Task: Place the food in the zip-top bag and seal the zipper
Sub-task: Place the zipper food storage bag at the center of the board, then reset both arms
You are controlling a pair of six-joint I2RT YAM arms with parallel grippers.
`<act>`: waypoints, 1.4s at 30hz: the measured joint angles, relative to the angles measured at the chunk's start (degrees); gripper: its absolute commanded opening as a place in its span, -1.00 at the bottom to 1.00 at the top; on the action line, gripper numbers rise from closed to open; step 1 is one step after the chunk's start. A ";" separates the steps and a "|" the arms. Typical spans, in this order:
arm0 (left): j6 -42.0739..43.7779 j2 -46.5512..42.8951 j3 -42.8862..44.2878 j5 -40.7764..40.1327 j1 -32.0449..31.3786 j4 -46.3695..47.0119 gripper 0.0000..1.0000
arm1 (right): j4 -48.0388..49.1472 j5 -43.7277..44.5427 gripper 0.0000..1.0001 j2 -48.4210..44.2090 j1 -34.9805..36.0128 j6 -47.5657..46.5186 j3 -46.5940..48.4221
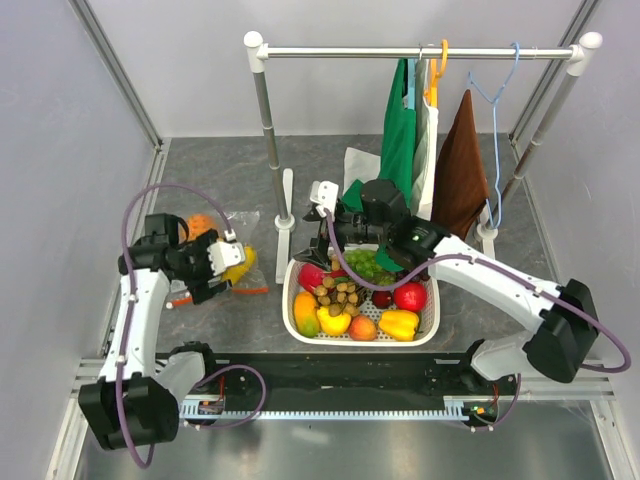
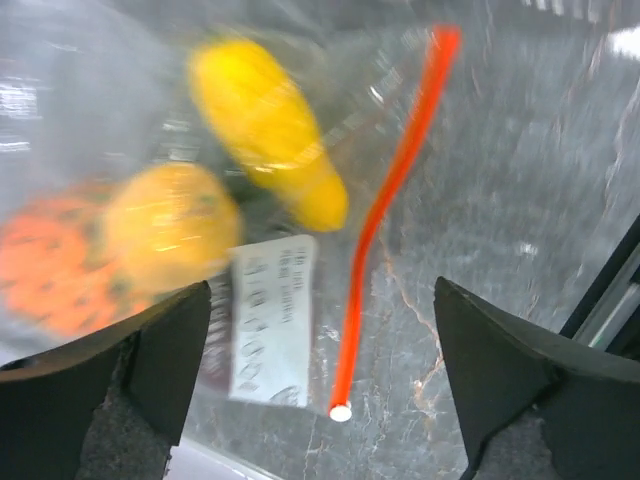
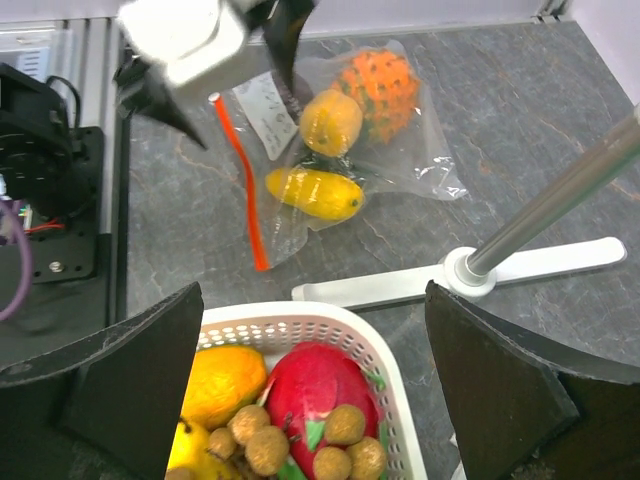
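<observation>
The zip-top bag (image 3: pixel 420 160) lies flat on the grey table at the left. Inside it are the food pieces: an orange pineapple (image 3: pixel 385 80) and two yellow fruits (image 3: pixel 330 120) (image 2: pixel 265 125). The orange-red zipper (image 2: pixel 395 190) runs along the bag's mouth, with its white slider tab (image 2: pixel 341 411) at the near end. My left gripper (image 2: pixel 320 300) is moving open well above the table, holding nothing. My right gripper (image 3: pixel 312 295) is open and empty over the far left corner of the white basket (image 3: pixel 330 320).
The white basket (image 1: pixel 295 300) of mixed toy fruit stands at the centre front. A clothes rack's white foot (image 1: pixel 286 215) and pole lie between bag and basket. Green and brown cloths (image 1: pixel 460 165) hang at the back right.
</observation>
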 measured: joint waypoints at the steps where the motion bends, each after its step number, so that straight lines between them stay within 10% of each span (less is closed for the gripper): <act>1: -2.12 -0.72 2.12 1.20 0.02 -1.05 0.99 | -0.46 -0.09 0.96 -0.72 0.17 0.09 0.00; 11: -35.85 6.29 31.41 10.84 0.00 -2.86 1.00 | -12.00 -1.22 0.96 -10.40 3.41 -2.12 2.32; 23: -55.25 4.81 32.41 14.47 0.00 -1.75 1.00 | -24.81 12.55 0.96 -35.04 2.80 -7.26 5.20; 30: -57.16 1.57 26.67 11.32 0.00 1.33 1.00 | -25.59 26.84 0.96 -47.06 -16.37 3.76 0.57; 42: -56.87 -7.32 15.82 2.71 0.00 5.29 1.00 | -30.67 21.75 0.96 -63.08 -38.14 14.99 -8.98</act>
